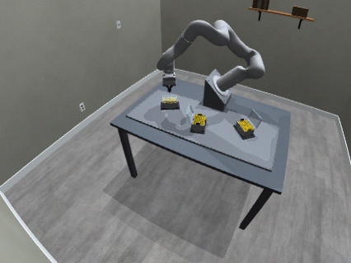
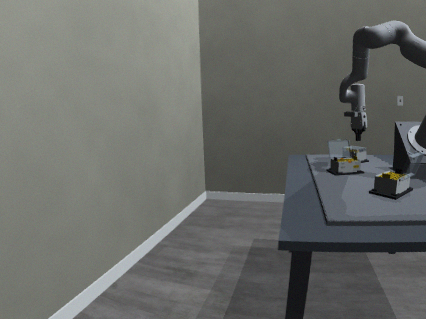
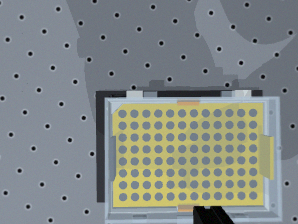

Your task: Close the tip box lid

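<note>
- Left box [image 1: 170, 103]: its clear lid looks down over the yellow tip rack; the closed, empty pincer [image 1: 169, 87] hangs just above it, probably to press it latched. Whether this is E01 cannot be told.
- Middle box [image 1: 198, 123] and right box [image 1: 245, 129]: translucent lids raised on the grey dotted worktop [image 1: 231, 154].

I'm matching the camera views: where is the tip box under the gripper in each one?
Top: the yellow-racked tip box lies left of the grey arm pedestal, just below the gripper.
Exterior: farthest box, under the gripper.
Wrist: it fills the lower centre.
Shared landmark: the shut black jaws above it.
</note>
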`<state>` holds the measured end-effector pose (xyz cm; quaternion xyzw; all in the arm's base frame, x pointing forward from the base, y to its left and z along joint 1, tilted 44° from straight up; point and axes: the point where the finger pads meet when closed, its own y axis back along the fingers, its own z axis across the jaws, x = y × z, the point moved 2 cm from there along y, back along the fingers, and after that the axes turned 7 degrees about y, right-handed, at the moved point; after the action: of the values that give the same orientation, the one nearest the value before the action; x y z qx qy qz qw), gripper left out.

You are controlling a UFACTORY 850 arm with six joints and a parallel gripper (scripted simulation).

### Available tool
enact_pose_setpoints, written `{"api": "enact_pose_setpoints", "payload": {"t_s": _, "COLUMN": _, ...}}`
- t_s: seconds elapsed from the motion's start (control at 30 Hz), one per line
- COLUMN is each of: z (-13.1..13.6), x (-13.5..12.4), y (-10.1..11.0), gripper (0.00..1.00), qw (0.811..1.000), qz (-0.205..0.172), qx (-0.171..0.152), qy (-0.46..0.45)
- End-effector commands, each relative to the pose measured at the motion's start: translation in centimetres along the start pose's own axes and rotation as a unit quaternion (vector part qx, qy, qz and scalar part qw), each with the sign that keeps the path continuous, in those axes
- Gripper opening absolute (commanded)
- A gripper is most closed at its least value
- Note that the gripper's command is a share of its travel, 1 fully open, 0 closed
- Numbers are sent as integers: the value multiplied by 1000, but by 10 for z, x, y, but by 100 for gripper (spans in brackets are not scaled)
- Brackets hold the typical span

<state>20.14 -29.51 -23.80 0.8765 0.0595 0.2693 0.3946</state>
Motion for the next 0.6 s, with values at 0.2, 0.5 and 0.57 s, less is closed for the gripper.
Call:
{"api": "enact_pose_setpoints", "payload": {"t_s": 0.2, "z": 1, "x": 0, "y": -9, "gripper": 0, "qw": 1000, "qz": 0, "qx": -1, "qy": 0}}
{"api": "enact_pose_setpoints", "payload": {"t_s": 0.5, "z": 1, "x": 0, "y": -24, "gripper": 0, "qw": 1000, "qz": 0, "qx": -1, "qy": 0}}
{"api": "enact_pose_setpoints", "payload": {"t_s": 0.57, "z": 1, "x": 0, "y": -27, "gripper": 0, "qw": 1000, "qz": 0, "qx": -1, "qy": 0}}
